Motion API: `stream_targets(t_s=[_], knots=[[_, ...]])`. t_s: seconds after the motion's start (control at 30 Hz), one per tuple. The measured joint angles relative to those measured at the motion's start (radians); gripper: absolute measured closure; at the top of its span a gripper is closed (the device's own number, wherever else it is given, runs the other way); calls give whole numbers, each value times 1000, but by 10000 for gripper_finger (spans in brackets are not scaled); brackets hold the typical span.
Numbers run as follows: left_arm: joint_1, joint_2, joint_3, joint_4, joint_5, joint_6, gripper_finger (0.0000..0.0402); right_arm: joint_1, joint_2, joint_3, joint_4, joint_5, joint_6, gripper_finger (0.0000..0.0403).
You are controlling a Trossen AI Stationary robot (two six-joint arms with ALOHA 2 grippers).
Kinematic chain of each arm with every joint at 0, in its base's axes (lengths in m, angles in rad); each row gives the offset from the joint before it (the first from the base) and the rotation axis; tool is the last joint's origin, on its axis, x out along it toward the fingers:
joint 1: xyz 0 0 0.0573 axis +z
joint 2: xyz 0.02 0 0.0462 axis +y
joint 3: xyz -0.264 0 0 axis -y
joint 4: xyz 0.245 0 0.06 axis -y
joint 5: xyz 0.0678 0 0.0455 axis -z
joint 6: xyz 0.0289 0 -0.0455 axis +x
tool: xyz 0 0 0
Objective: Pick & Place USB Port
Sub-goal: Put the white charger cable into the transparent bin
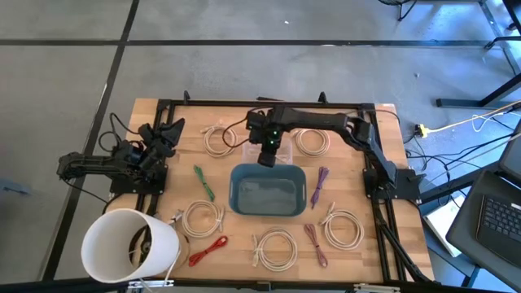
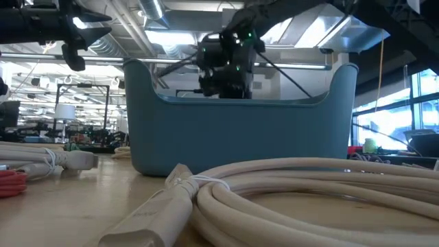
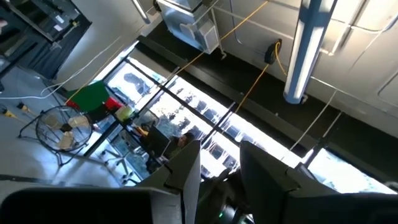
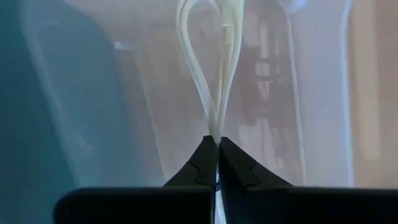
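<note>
Right gripper (image 4: 217, 163) pressed together, pinching looped white USB cable (image 4: 214, 68), hanging over far rim of blue plastic bin (image 1: 268, 192) at desk centre. Pick done; drop into bin left. Left gripper (image 3: 219, 163) idle at desk's left edge, fingers apart, empty.

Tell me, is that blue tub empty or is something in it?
Looks empty: from above, the blue tub shows only bare floor. The right gripper holds a white cable, not yet dropped in.

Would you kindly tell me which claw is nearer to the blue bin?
The right claw, shut on a white cable, hangs at the blue bin's far rim. The left claw waits at the table's left edge.
</note>
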Motion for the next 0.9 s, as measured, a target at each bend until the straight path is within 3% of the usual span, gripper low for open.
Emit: stream_targets(t_s=[0.5, 0.9], knots=[[0, 0, 0, 6, 13, -16, 297, -1, -1, -132, 143, -24, 4, 396], [0, 0, 0, 6, 15, -16, 297, -1, -1, -1, 111, -38, 3, 266]])
